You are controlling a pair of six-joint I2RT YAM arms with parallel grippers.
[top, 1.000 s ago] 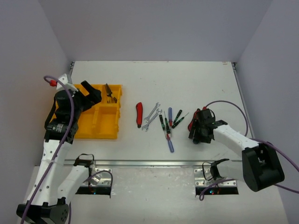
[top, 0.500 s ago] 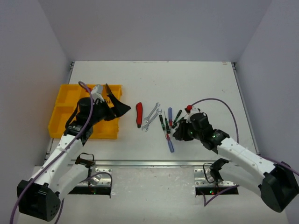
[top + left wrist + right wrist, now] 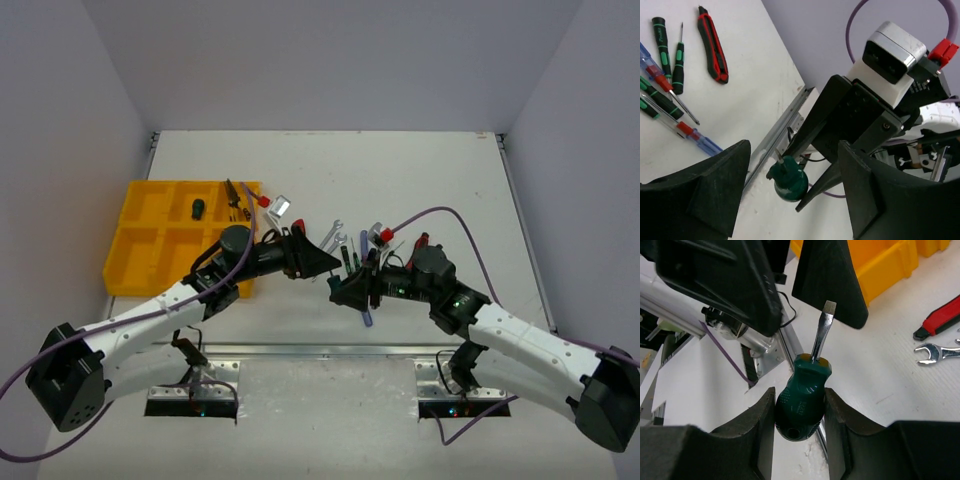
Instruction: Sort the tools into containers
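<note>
Right gripper [image 3: 800,407] clamps the stubby green screwdriver [image 3: 807,385] by its handle, near the yellow tray's [image 3: 160,228] right side; the wide-open left gripper [image 3: 793,145] should probably close squarely on the blade before release.

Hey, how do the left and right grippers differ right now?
The right gripper is shut on a stubby green screwdriver; the left gripper is open and holds nothing. The left gripper sits toward the yellow tray, the right gripper over the loose tools. Both have black fingers and face each other closely.
</note>
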